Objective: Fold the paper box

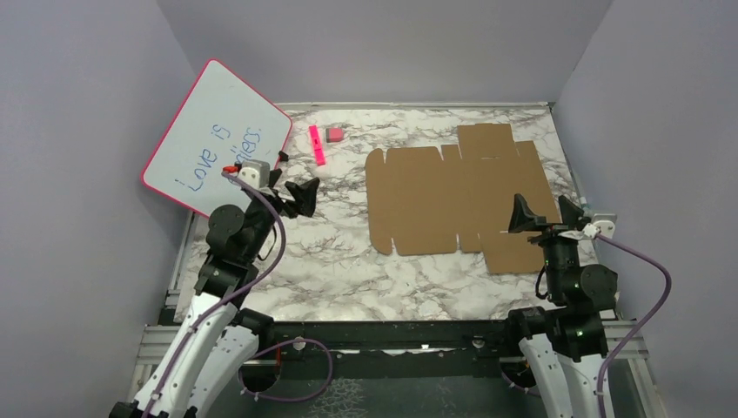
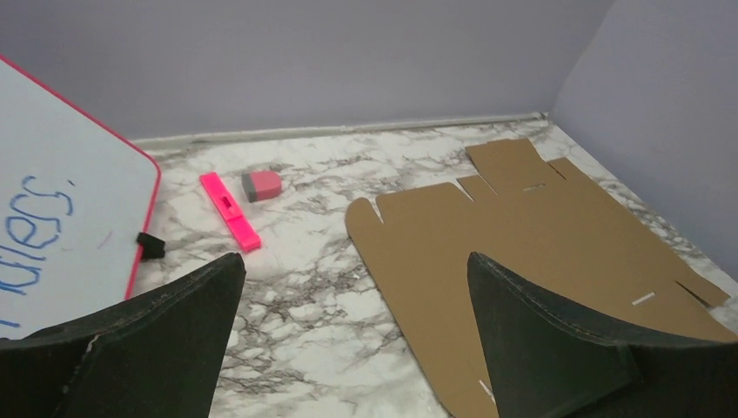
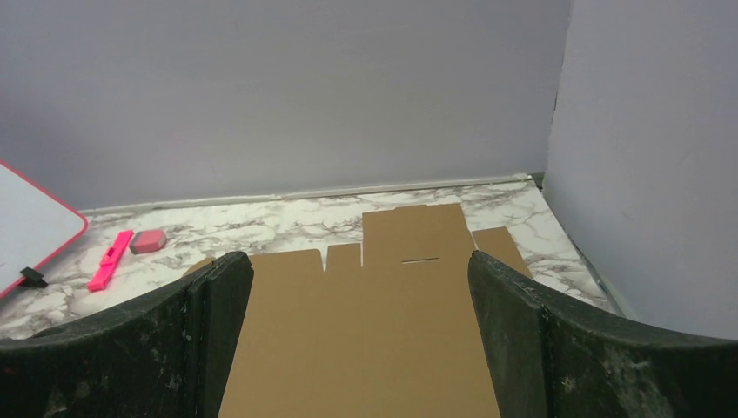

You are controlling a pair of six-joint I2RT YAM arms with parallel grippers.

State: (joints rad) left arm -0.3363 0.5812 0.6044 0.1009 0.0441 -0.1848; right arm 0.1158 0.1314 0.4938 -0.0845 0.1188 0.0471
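Observation:
The paper box point(image 1: 452, 196) is a flat brown cardboard blank with flaps and slots, lying unfolded on the right half of the marble table point(image 1: 348, 252). My right gripper point(image 1: 546, 214) hovers open over its near right edge, and the blank point(image 3: 365, 331) fills the space between its fingers point(image 3: 218, 340) without touching them. My left gripper point(image 1: 291, 187) is open to the left of the blank, above bare marble. In the left wrist view the blank point(image 2: 540, 235) lies to the right, partly behind the right finger point(image 2: 557, 340).
A pink-framed whiteboard point(image 1: 213, 139) with blue writing leans at the back left. A pink marker point(image 1: 317, 144) and a small pink-and-grey eraser point(image 1: 334, 135) lie beside it. Grey walls close the table on three sides.

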